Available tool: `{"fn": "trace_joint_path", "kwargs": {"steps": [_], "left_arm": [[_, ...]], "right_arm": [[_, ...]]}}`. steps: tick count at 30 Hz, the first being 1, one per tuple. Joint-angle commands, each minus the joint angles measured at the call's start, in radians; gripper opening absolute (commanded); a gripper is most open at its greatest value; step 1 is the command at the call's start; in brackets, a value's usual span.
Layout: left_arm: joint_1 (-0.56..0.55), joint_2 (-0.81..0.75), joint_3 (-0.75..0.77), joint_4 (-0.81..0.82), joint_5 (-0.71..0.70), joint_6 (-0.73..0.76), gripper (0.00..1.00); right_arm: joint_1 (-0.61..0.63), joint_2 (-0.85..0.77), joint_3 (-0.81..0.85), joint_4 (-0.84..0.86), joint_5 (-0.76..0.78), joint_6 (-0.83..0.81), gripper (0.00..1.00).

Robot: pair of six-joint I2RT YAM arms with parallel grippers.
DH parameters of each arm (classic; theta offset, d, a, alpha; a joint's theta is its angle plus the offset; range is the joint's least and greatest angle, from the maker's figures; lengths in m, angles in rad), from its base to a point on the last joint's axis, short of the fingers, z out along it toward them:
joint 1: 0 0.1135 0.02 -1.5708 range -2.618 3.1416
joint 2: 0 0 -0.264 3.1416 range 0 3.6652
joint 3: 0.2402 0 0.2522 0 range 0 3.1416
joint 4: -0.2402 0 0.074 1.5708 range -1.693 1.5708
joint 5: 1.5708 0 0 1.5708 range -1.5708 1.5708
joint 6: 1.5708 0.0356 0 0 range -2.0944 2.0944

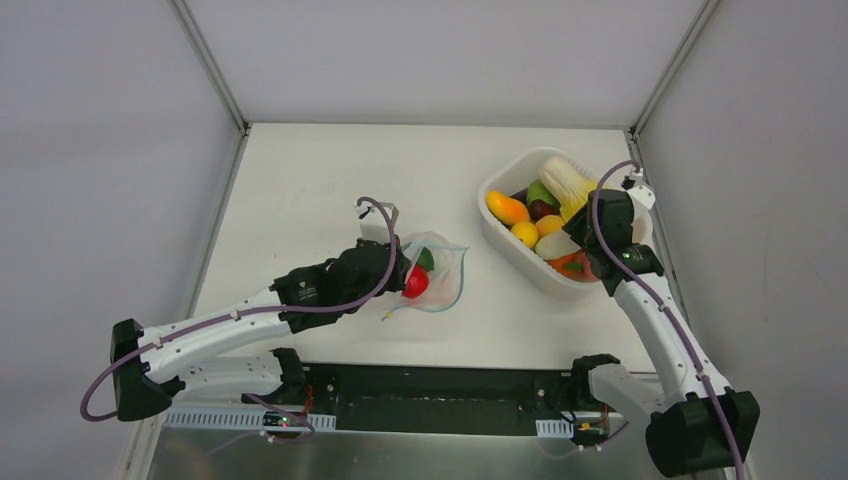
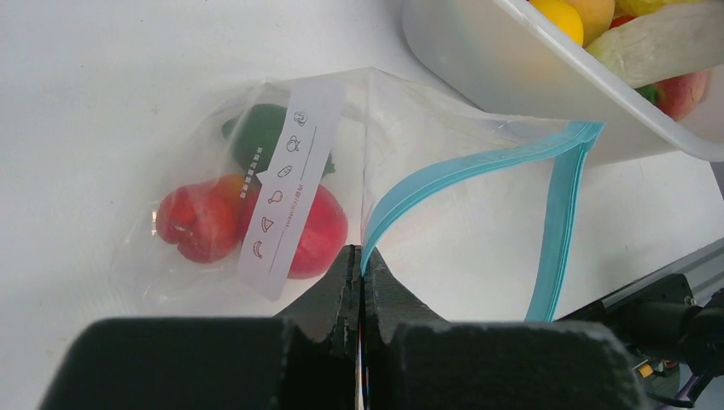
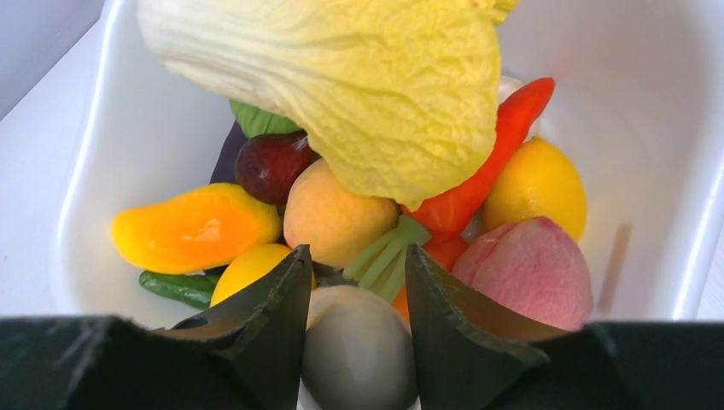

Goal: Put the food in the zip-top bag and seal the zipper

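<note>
Left gripper (image 2: pixel 360 260) is pinching the zipper (image 2: pixel 478 162) between shut jaws, propping the zip-top bag (image 2: pixel 427 111) open; right gripper (image 3: pixel 357 256) is clasping a pale vegetable (image 3: pixel 359 350).

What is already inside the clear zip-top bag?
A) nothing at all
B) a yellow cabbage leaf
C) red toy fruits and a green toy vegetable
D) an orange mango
C: red toy fruits and a green toy vegetable show through the zip-top bag; the cabbage lies in the white tub.
</note>
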Motion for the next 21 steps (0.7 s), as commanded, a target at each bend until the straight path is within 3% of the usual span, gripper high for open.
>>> {"fn": "trace_joint_path", "kwargs": {"steps": [1,7,14,17,21], "left_arm": [[0.002,0.007,0.014,-0.002,-0.033,-0.013,0.00],[0.001,0.028,0.026,-0.017,-0.034,-0.019,0.00],[0.002,0.051,0.040,-0.005,-0.020,-0.022,0.00],[0.002,0.057,0.047,-0.020,-0.024,-0.022,0.00],[0.002,0.049,0.041,-0.017,-0.034,-0.026,0.00]], "right_arm": [[-0.044,-0.010,0.036,0.049,-0.030,-0.007,0.24],[-0.054,-0.105,0.031,0.074,-0.082,-0.007,0.25],[-0.092,-0.016,0.003,0.103,-0.005,0.013,0.27],[-0.114,-0.006,-0.046,0.162,-0.115,0.016,0.29],[-0.117,0.058,-0.038,0.100,-0.234,-0.031,0.36]]}}
